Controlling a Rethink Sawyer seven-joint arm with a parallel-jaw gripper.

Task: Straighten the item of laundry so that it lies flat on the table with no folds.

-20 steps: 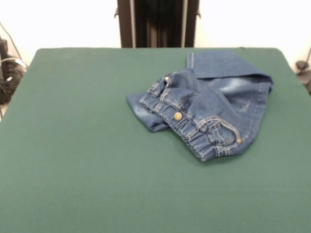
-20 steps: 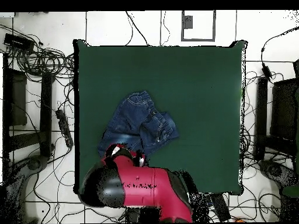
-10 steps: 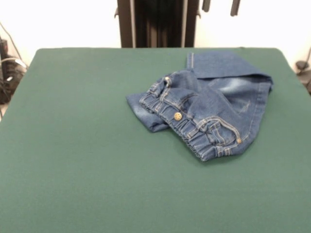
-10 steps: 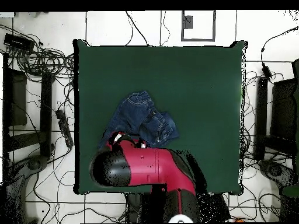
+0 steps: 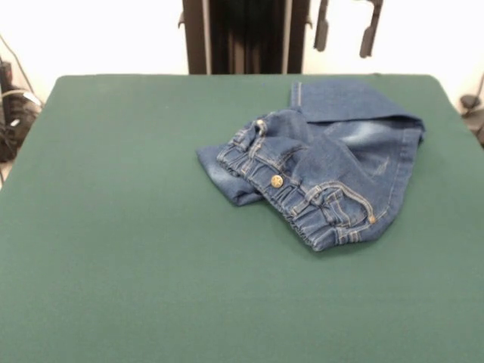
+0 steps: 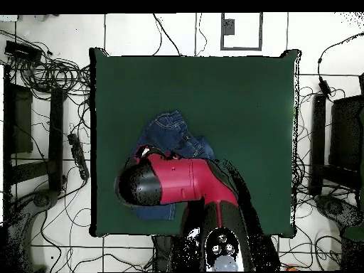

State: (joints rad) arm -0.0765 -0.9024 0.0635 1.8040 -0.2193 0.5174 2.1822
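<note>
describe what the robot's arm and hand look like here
The arm is bulky and rounded, with glossy red shells and a black rounded cap at one end, plus black sections nearer the base. The hand shows two slim, dark, flat fingers with a clear gap between them, open. No cables or markings can be made out on either.

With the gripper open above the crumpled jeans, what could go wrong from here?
1. The jeans lie bunched, a leg folded under the waistband. A pinch there may catch several layers and drag the whole bundle without unfolding it.
2. The gripper hangs over the middle of the jeans, and their far end lies near the edge of the table. Pulling that way may slide cloth off.
3. From overhead the arm hides much of the jeans, so the grasp is hard to check.
</note>
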